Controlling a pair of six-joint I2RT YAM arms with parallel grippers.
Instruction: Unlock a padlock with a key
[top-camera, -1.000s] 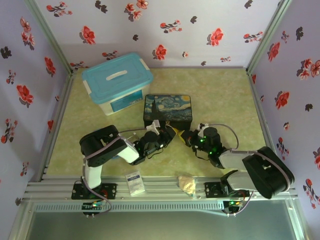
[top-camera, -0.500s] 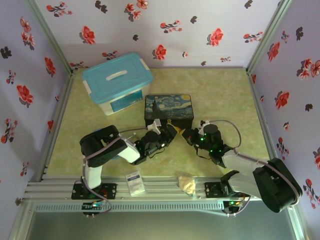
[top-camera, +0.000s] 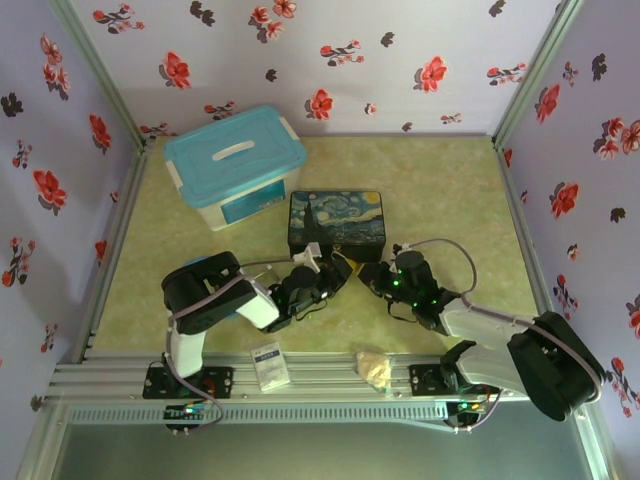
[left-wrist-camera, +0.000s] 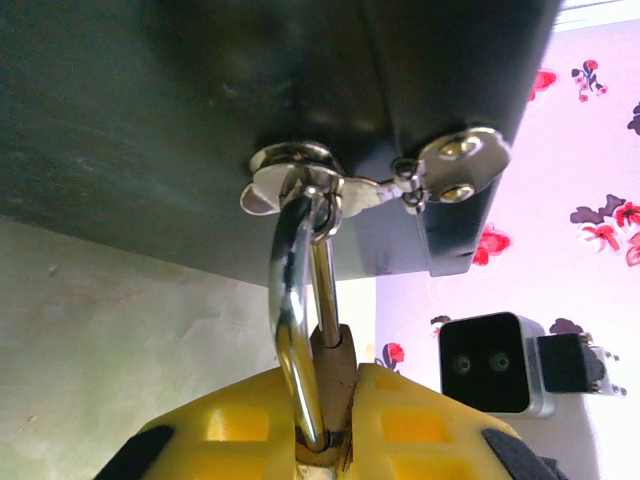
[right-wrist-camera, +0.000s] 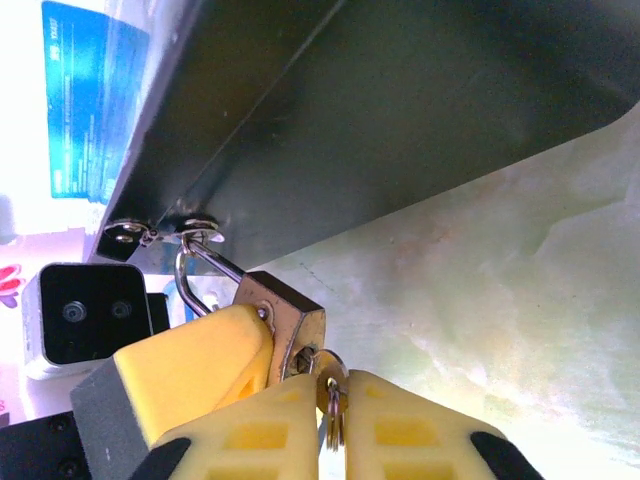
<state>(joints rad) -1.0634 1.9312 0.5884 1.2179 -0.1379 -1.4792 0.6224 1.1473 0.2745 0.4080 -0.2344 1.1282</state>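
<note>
Padlock: The small brass padlock (right-wrist-camera: 290, 320) sits just ahead of the fingertips of the right gripper (right-wrist-camera: 330, 415). Its silver shackle (left-wrist-camera: 285, 290) is threaded through the hasp (left-wrist-camera: 300, 170) on the front wall of the dark painted box (left-wrist-camera: 180, 110).
Left gripper: The left gripper (left-wrist-camera: 325, 410) is clamped on the padlock. Its yellow fingers press the brass body from both sides, and the shackle rises out from between them towards the box.
Right gripper: Its two yellow fingers lie close together, with the key's head and ring in the narrow slot between them. Whether they pinch the key or sit slack about it cannot be told.
Key: The key (right-wrist-camera: 328, 385) lies directly ahead of the right fingertips and touches the lower face of the padlock. Its blade seems to be entered in the keyhole.
Long axis: Key and padlock seem to run in one line, slanting off to the upper left in the right wrist view, towards the hasp. The next move is probably a roll of the wrist about that line.
Nearer arm: The right arm is the one at the key. The left arm only steadies the lock.
Arm poses: Seen from above, both arms reach forward and inward, low over the table (top-camera: 450, 190). The two grippers meet nose to nose just in front of the box's near wall.
Risk: A loose hold would likely let the fingers slip round the key's head instead of turning it.
</note>
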